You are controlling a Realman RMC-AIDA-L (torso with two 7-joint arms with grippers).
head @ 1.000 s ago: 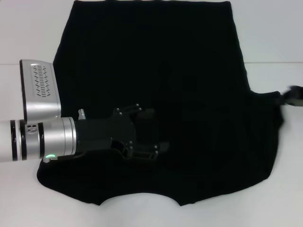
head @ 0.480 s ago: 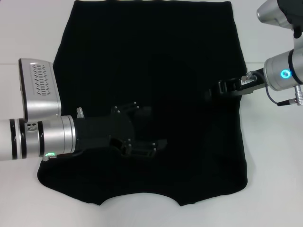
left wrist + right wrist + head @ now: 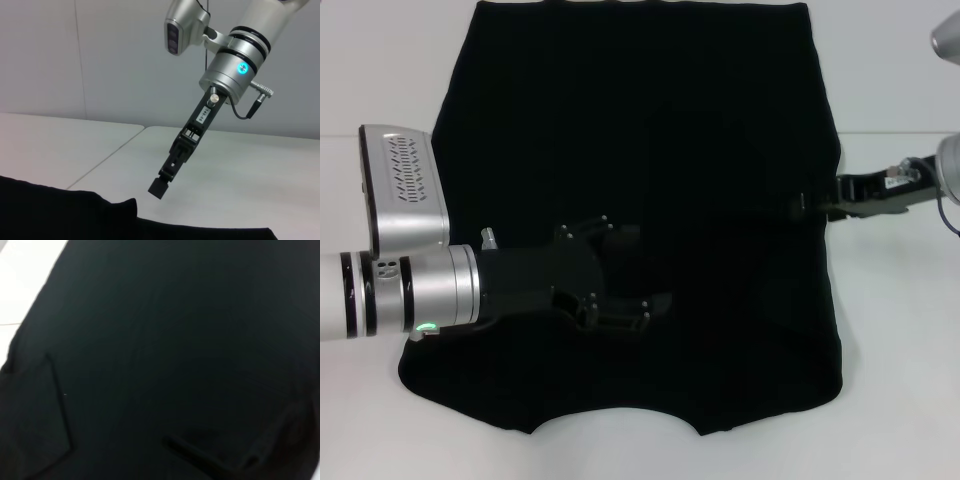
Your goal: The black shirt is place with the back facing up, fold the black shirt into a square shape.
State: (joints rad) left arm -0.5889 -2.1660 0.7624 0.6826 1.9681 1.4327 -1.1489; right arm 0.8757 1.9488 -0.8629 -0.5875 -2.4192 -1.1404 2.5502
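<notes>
Shirt: large soft plain black cloth T-shirt (image 3: 650,150) lies flat on the white table (image 3: 900,330), plain side up, no lettering showing. It fills most of the head view; its far hem runs along the top of that view, and the curved neckline notch sits at the near edge.

Shirt outline: the robot's-right side runs as a fairly straight edge from far hem to near corner; the left side bulges outward past the left arm.

Left gripper: black hard left gripper (image 3: 620,315) on a silver wrist reaches in from the left and sits low over the near-middle of the shirt. Black fingers against black cloth; they are parted wide, not pinching fabric.

Right gripper: slim black right gripper (image 3: 803,205) comes in from the right, its tip at the shirt's right edge about halfway along. In the left wrist view it (image 3: 159,188) hangs tilted, just above the cloth (image 3: 60,215), apart from it. Finger state: cannot tell.

Right wrist view: almost wholly dark cloth (image 3: 165,340) with shallow creases; a strip of white table at one corner.
</notes>
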